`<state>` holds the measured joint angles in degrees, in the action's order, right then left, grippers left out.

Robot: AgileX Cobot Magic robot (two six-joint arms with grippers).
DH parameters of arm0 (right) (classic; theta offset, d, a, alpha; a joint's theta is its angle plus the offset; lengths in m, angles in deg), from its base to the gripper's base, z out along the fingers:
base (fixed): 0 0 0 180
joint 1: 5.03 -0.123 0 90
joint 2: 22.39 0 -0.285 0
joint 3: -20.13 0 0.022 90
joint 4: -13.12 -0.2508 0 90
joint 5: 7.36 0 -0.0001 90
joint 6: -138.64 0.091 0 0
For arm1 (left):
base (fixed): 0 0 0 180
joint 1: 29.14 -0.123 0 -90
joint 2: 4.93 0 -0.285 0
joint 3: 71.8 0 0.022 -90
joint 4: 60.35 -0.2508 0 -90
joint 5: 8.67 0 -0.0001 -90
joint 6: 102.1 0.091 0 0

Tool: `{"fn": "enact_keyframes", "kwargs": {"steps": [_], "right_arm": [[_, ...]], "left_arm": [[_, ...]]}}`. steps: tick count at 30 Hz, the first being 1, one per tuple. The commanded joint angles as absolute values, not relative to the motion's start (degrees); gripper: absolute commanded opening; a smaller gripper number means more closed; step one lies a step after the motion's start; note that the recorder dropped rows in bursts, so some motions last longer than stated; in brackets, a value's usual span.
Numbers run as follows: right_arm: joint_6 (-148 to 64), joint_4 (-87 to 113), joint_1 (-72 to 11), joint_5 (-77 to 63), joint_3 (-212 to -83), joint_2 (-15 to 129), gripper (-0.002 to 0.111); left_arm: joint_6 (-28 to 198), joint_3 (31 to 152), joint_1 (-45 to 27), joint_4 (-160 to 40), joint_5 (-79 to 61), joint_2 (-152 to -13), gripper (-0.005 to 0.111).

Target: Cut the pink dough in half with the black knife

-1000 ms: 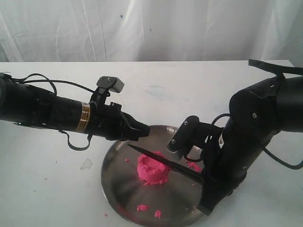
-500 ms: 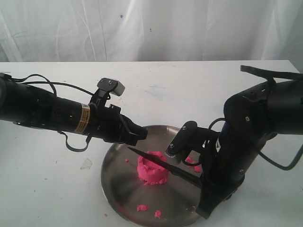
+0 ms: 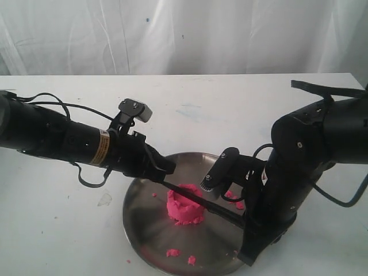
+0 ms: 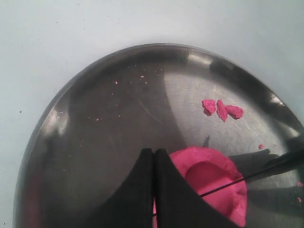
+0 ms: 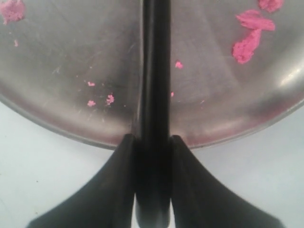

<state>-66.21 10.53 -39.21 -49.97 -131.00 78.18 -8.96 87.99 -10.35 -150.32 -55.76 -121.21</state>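
So the bright pink dough lump [image 3: 185, 206] is round with a dented top, sitting about mid-plate on the round steel plate [image 3: 144, 221], which rests on the white bench [image 3: 57, 230]. A few loose pink crumbs [image 3: 172, 252] lie near its front rim. The slim black knife [image 3: 213, 207] lies across the top of the lump. The right gripper [image 5: 153, 142] has its fingers [image 5: 121, 161] clenched on the handle, right of the dough. The left gripper [image 4: 154, 164] has fingers pressed together, at the blade tip just left of the lump.
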Motion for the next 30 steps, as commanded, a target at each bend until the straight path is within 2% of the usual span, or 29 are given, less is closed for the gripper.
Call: {"fn": "enact_keyframes", "kwargs": {"steps": [1, 24, 30], "right_arm": [[-66.14, 10.39, -39.32, -49.73, -131.17, 78.16, 0.0], [-66.14, 9.94, -39.32, -49.52, -131.17, 78.16, 0.0], [-66.14, 9.71, -39.32, -49.52, -131.17, 78.16, 0.0]], "left_arm": [[-8.7, 87.66, -10.07, -151.16, -55.39, -122.95, 0.0], [-8.66, 88.13, -10.5, -150.44, -55.67, -126.96, 0.0], [-8.78, 92.77, -14.85, -150.78, -69.31, -124.04, 0.0]]}}
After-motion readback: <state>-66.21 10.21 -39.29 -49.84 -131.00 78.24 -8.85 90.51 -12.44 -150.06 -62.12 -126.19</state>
